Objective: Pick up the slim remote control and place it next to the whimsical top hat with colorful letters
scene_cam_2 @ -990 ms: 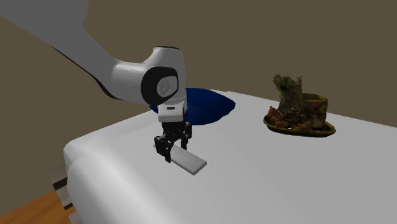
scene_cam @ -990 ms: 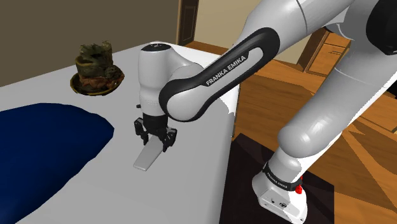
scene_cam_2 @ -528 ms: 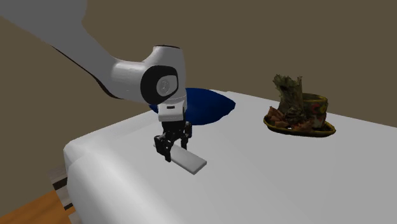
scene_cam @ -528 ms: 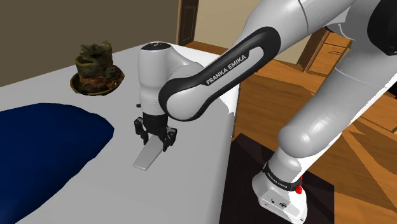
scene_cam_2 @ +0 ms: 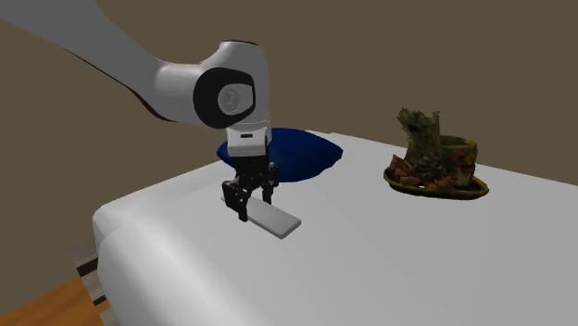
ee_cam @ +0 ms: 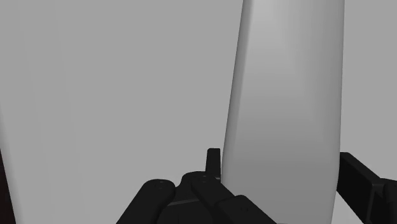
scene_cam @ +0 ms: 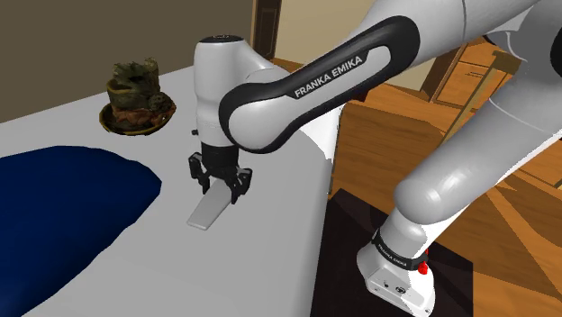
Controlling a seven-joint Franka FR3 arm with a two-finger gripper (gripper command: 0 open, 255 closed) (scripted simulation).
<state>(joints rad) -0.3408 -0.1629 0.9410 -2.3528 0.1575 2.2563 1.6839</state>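
The slim remote (scene_cam: pixel 207 211) is a plain pale grey slab, and my gripper (scene_cam: pixel 219 183) is shut on one end of it. It hangs slightly tilted, just over the white surface. In the second exterior view the remote (scene_cam_2: pixel 276 220) sticks out from the gripper (scene_cam_2: pixel 248 198) toward that view's right. In the wrist view the remote (ee_cam: pixel 286 108) runs straight out from the gripper (ee_cam: pixel 286 188), with a black finger (ee_cam: pixel 213 162) pressed against one long edge and the other against the opposite edge. The top hat (scene_cam: pixel 135 94), brownish and mottled, stands far off at the shoulder view's upper left, also seen as the hat (scene_cam_2: pixel 433 156) at the right.
A dark blue cloth (scene_cam: pixel 63 203) covers the surface at the shoulder view's left, close to the gripper. The white surface (scene_cam: pixel 270 261) ends in an edge near the stand, with wooden floor (scene_cam: pixel 396 135) beyond. In the second exterior view the blue cloth (scene_cam_2: pixel 296 156) lies behind the gripper.
The gripper has risen a little with the remote clasped in it, and the remote's free end has come up off the surface. The hat has not moved.
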